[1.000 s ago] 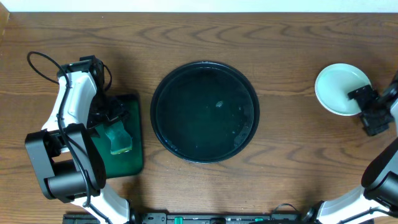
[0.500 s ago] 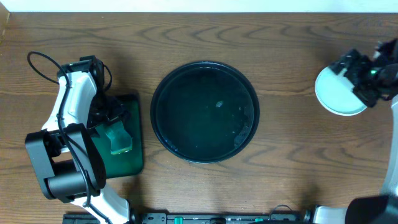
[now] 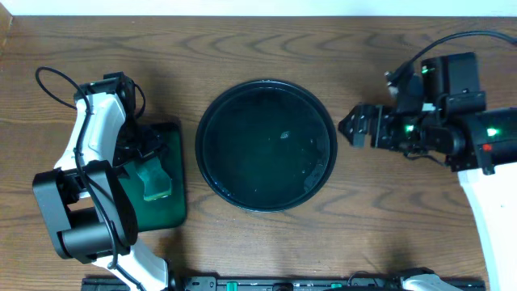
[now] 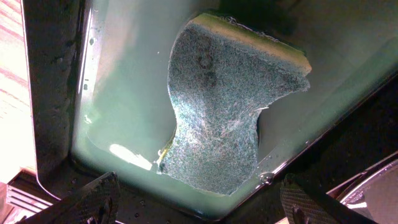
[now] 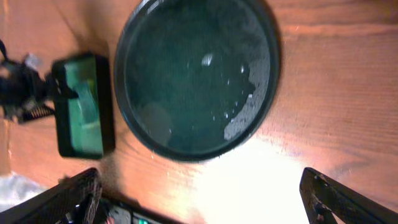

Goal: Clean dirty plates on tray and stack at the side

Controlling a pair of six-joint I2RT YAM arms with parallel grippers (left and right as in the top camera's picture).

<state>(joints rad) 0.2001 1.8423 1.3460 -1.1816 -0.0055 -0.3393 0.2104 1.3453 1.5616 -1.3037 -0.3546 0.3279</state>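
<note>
Right gripper (image 3: 355, 127) is hanging wide open and carrying nothing, its two fingers showing spread at the bottom corners of the right wrist view. Ahead of it and well below, the round black tray (image 3: 266, 145) is lying bare of plates, with only water beads glinting on its floor. No plate is showing anywhere. The stack may be sitting behind this gripper, under the arm, but I cannot tell.

Across the table the left gripper (image 4: 199, 186) is hovering open and empty too. The green-faced sponge (image 4: 217, 118) is lying directly beneath its fingers, in the shallow water of the rectangular green tray (image 4: 118, 87).

By my reading the washing is looking finished, and what's left is a clean retreat. The right arm wants to be lifting before swinging, keeping its fingers off the tray rim and away from wherever the stack is standing. The left should be rising straight up, so it isn't dragging the sponge out.
</note>
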